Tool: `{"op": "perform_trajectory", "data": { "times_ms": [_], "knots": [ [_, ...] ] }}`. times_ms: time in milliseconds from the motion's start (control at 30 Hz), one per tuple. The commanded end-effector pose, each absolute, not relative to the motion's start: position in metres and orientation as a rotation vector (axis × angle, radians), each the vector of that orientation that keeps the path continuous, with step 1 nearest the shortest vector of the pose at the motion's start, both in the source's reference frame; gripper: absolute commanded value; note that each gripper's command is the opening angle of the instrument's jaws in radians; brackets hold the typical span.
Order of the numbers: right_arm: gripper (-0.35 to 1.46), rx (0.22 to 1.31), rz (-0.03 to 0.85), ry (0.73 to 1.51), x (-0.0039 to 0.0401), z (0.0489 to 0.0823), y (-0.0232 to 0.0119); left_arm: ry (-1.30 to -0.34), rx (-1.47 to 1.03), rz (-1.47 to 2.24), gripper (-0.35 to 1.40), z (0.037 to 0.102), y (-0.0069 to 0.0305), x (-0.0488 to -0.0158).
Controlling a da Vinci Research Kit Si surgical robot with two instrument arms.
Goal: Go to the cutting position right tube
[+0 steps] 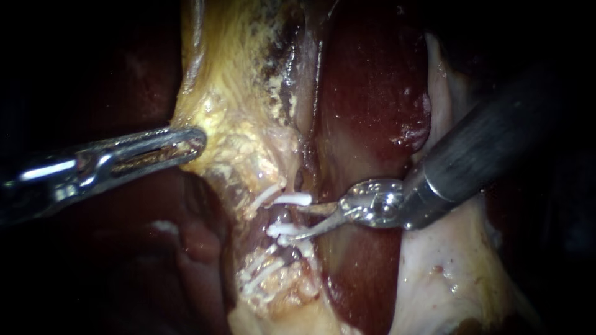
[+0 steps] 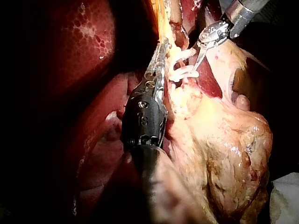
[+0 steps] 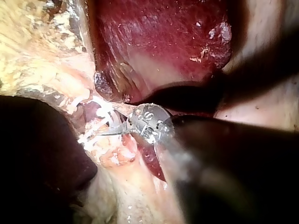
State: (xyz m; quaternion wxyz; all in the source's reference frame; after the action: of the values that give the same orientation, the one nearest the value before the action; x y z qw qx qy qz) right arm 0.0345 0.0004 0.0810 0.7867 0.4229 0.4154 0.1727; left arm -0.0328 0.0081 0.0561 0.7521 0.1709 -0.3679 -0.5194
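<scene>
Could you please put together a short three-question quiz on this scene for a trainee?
1. True or false: the jaws of the right tool are shut.
2. The white clips sit: A) on a jaw of the right tool; B) across a tube; C) loose, on nothing.
3. Which tool's tip is nearer the clips?
Key: 1 false, a gap shows between the jaws. 2 B. 3 the right tool.
</scene>
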Motion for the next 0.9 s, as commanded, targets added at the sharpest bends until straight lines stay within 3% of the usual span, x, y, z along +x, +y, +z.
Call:
{"op": "perform_trajectory", "data": {
  "times_ms": [33,367,900],
  "knots": [
    [1.16,0.918,0.368,0.904,0.0348,0.0809,0.0003,-0.803,0.373,-1.134,-0.35,0.0561,0.0081,-0.0328],
    [1.00,0.959,0.326,0.931,0.0364,0.0811,0.0001,-0.803,0.373,-1.134,-0.35,0.0561,0.0081,-0.0328],
    [0.83,1.010,0.410,0.903,0.0375,0.0815,0.0001,-0.803,0.373,-1.134,-0.35,0.0561,0.0081,-0.0328]
  ]
}}
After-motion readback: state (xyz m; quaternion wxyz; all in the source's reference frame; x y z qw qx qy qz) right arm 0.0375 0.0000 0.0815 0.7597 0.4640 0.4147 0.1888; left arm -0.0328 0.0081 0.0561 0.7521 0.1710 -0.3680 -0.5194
